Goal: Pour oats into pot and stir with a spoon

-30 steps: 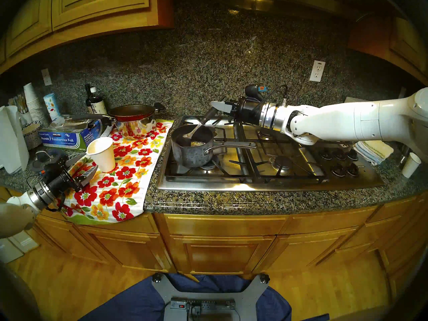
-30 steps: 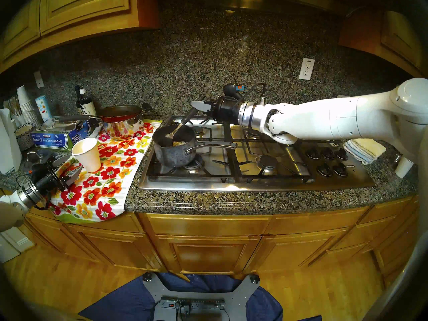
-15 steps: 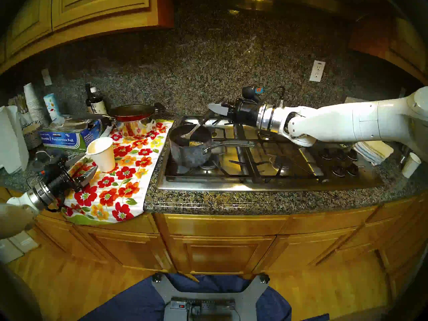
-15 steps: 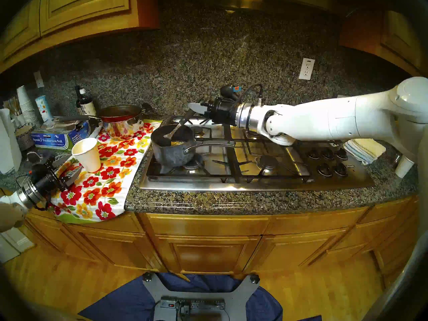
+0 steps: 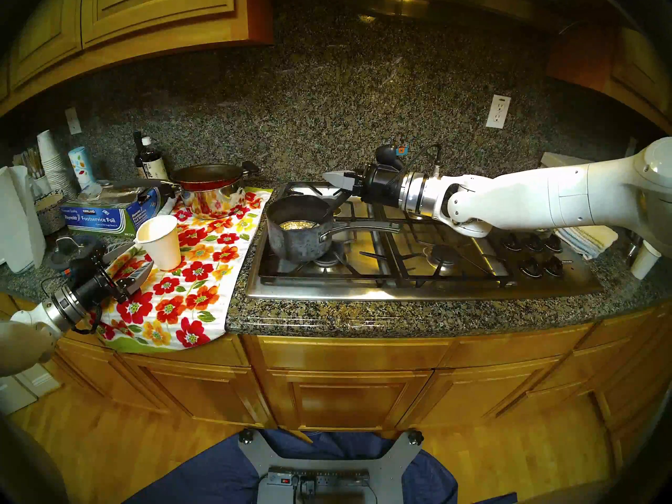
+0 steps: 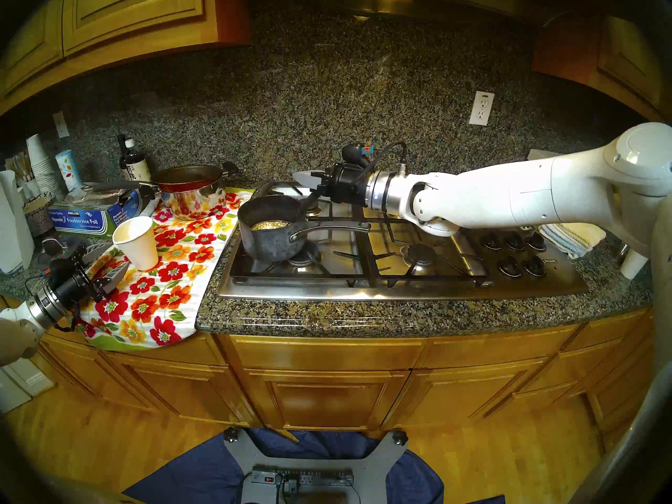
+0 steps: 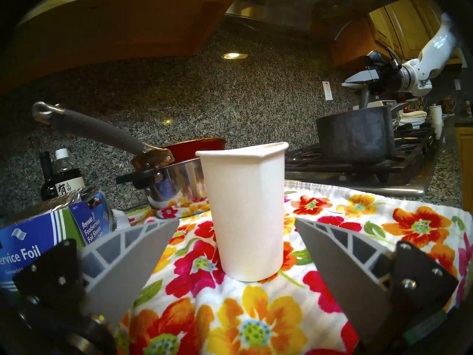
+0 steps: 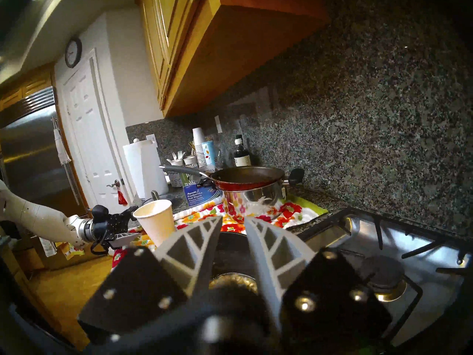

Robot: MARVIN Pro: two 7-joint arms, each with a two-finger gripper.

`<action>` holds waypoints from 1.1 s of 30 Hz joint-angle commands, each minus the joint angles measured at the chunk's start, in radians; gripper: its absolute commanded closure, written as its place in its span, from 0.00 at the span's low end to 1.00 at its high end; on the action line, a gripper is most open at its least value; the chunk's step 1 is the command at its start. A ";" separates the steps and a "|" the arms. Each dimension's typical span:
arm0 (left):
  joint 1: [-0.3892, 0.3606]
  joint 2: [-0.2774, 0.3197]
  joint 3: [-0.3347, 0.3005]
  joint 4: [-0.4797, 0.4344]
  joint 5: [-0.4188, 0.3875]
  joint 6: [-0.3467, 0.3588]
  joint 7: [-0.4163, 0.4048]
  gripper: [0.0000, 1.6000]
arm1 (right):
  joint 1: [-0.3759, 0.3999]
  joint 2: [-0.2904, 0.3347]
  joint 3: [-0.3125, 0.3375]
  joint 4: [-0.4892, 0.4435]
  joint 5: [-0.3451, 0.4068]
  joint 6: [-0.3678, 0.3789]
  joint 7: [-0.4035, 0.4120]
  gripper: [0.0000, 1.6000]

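So, heads up: your right claw [image 5: 332, 179] just let go of spoon [image 5: 336, 201], jaws parted now, handle still between. Spoon handle leans over pot [image 5: 291, 245] right rim, bowl hidden inside. Oats [image 5: 296, 224] heaped in pot on stove [image 5: 418, 292]. Stirring isn't done, probably regrip spoon and stir on. Left claw [image 5: 142, 254] spread wide, empty, just short of cup [image 5: 162, 241] on floral cloth [image 5: 203, 303].

The spoon [image 5: 334, 203] shows only its dark handle; its bowl is sunk out of sight behind the pot [image 5: 299, 230] wall. At the right edge, a paper cup [image 5: 645, 258] is partly hidden by the arm.
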 commanded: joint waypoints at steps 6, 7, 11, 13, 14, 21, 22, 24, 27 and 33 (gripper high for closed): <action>0.023 0.013 -0.068 -0.004 0.009 -0.002 -0.089 0.00 | 0.023 0.005 0.026 -0.004 0.012 -0.019 0.007 1.00; 0.026 0.013 -0.071 -0.003 0.005 -0.002 -0.099 0.00 | 0.023 0.004 0.026 -0.004 0.013 -0.020 0.008 1.00; 0.039 0.013 -0.085 -0.004 0.006 -0.002 -0.099 0.00 | 0.023 0.001 0.028 -0.005 0.016 -0.025 0.011 1.00; 0.043 0.013 -0.091 -0.003 0.002 -0.002 -0.109 0.00 | 0.026 -0.001 0.027 -0.005 0.015 -0.024 0.011 1.00; 0.047 0.013 -0.095 -0.003 0.001 -0.002 -0.111 0.00 | 0.028 -0.002 0.026 -0.004 0.014 -0.024 0.012 1.00; 0.061 0.013 -0.109 -0.007 0.011 -0.002 -0.092 0.00 | 0.066 -0.012 0.010 0.014 -0.021 -0.011 0.029 1.00; 0.062 0.013 -0.111 -0.002 0.000 -0.002 -0.119 0.00 | 0.077 -0.014 0.003 0.019 -0.036 -0.005 0.039 1.00; 0.065 0.013 -0.113 -0.004 0.004 -0.002 -0.110 0.00 | 0.095 -0.014 -0.004 0.027 -0.055 0.002 0.049 1.00; 0.066 0.013 -0.114 -0.007 0.010 -0.002 -0.096 0.00 | 0.117 -0.018 -0.010 0.052 -0.097 0.014 0.073 1.00; 0.069 0.013 -0.117 -0.007 0.011 -0.002 -0.094 0.00 | 0.152 -0.028 -0.008 0.097 -0.165 0.058 0.118 1.00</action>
